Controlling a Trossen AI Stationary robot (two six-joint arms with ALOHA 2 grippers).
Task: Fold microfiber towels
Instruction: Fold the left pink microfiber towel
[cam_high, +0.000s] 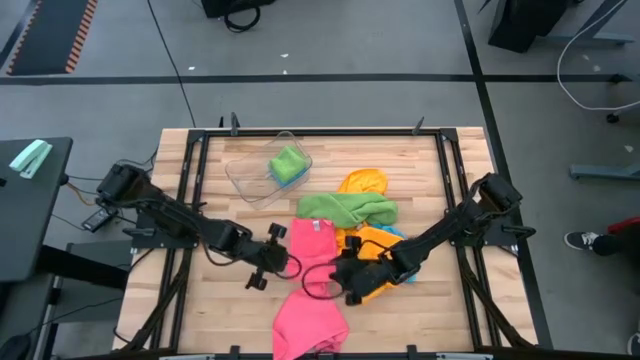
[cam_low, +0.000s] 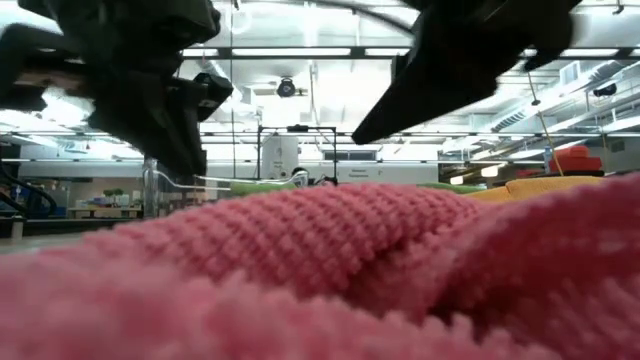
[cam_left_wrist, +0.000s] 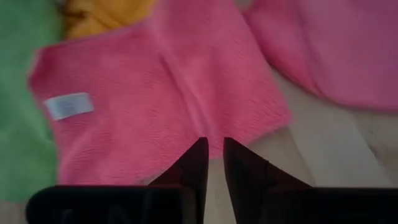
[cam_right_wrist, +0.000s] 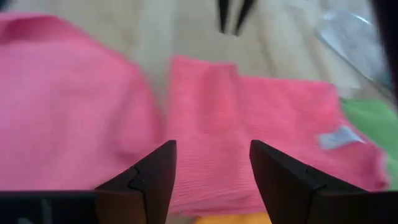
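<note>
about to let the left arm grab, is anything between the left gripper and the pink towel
Nothing visible. The left gripper sits right at the edge of the pink towel, with only bare wood table beside it.

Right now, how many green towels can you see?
2. One green towel sits folded in the clear tub at the table's far side. The other lies crumpled mid-table, between orange towels. More could hide under the pile.

Pink towels (cam_high: 312, 285) rumpled at front; green (cam_high: 347, 208), orange (cam_high: 363, 183) behind.
</note>
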